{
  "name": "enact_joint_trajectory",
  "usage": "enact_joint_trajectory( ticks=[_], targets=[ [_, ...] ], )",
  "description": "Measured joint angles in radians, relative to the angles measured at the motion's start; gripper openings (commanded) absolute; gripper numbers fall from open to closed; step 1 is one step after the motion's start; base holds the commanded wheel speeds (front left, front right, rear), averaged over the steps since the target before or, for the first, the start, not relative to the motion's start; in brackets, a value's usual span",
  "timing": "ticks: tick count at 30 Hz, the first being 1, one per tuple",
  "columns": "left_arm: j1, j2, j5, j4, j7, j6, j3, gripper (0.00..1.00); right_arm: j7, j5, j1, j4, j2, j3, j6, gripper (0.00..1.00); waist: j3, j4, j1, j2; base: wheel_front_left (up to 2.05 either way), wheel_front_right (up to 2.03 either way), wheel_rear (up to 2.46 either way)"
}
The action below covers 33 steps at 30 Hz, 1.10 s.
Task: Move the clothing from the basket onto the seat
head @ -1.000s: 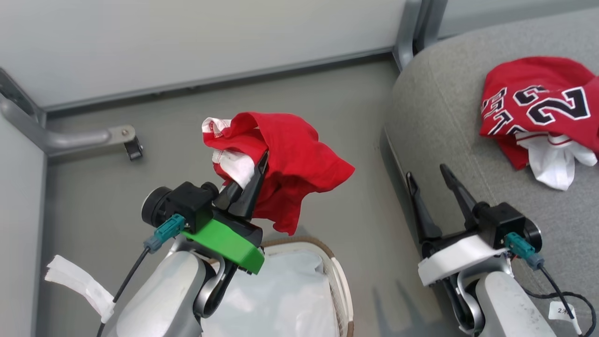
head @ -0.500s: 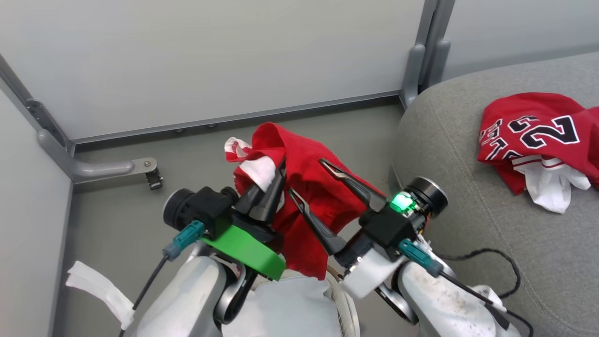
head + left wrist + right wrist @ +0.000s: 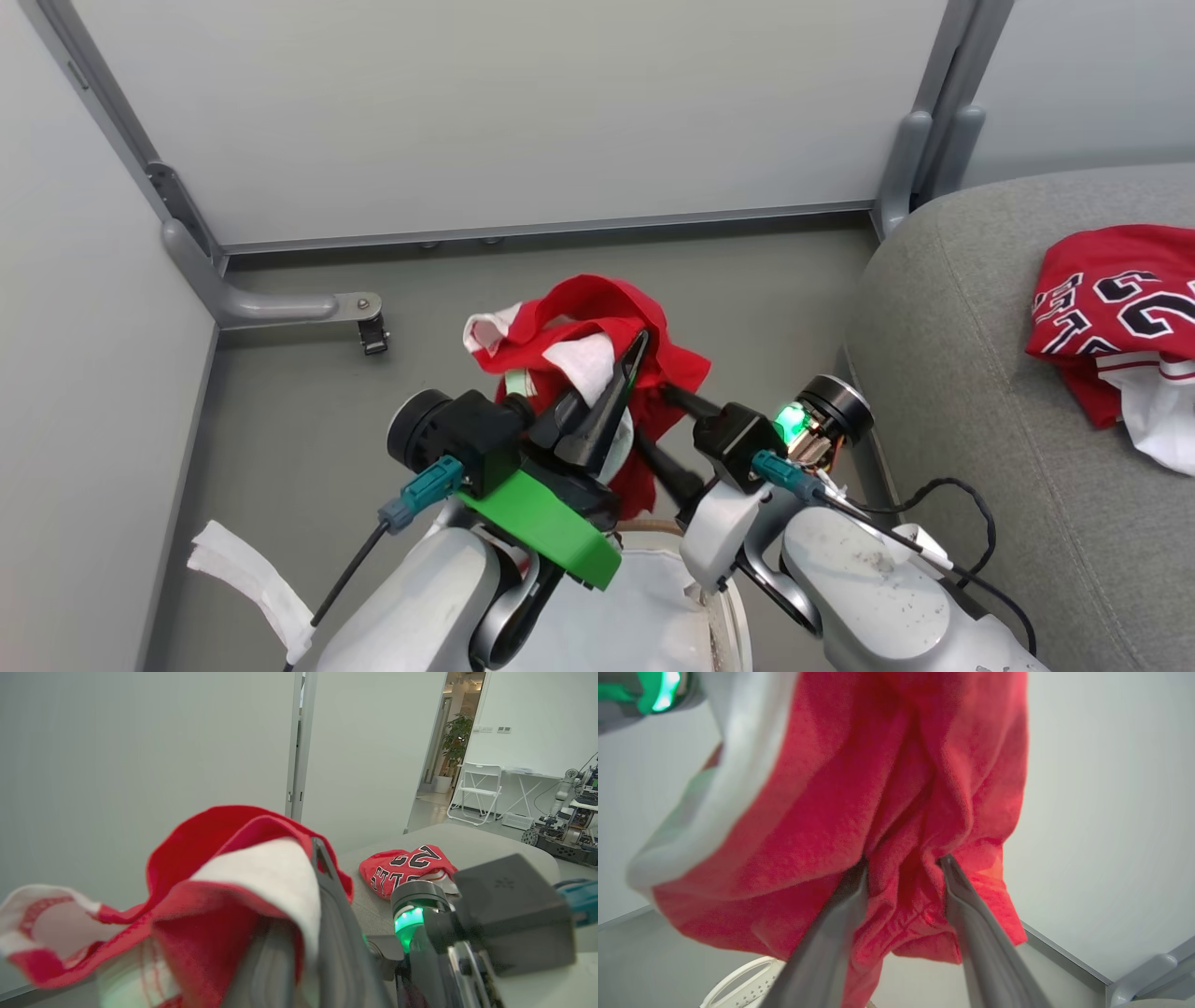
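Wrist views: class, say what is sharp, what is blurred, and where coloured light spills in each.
Left wrist view: the held jersey is blurred up close, the lettered jersey on the seat sharp, a green lamp glowing. Right wrist view: held jersey and right gripper's fingers soft; green glow at the top left.

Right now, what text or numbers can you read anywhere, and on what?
"2": black, white-edged digit on the lettered jersey lying on the seat; the digit beside it is unclear.
Block letters on the same jersey: folded, unreadable.
On the held jersey: nothing legible.
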Motion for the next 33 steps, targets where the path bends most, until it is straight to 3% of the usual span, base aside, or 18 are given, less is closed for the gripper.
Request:
enact_joint_trajectory(
  ticks=[8,9,11,20,33],
  targets=[
    [0.0,0.004,-0.009,0.001,0.0,0.0,0.012,0.0,0.0,0.052,-0.006,-0.037,0.002,-0.032,0.0,0.0,0.005,-0.003,0.0,0.0,0.0,0.0,0.0],
    [0.001,0.003,-0.008,0.001,0.0,0.0,0.02,0.08,0.0,0.053,-0.004,-0.044,0.002,-0.052,0.0,0.0,0.005,-0.007,0.0,0.0,0.0,0.0,0.0],
    [0.002,0.004,0.002,0.005,0.0,0.0,0.035,1.0,0.0,0.054,0.006,-0.056,0.002,-0.091,0.0,0.0,0.006,-0.018,0.0,0.0,0.0,0.0,0.0],
    [0.04,0.021,0.043,0.067,0.0,0.0,0.067,1.0,0.001,0.019,0.095,-0.134,0.002,-0.265,0.0,0.0,0.014,-0.135,0.0,0.0,0.0,0.0,0.0],
    [0.065,0.032,0.054,0.085,0.0,0.0,0.075,1.0,0.001,-0.043,0.166,-0.266,-0.006,-0.393,0.0,0.0,0.052,-0.432,0.0001,0.0,0.0,0.0,0.0]
  ],
)
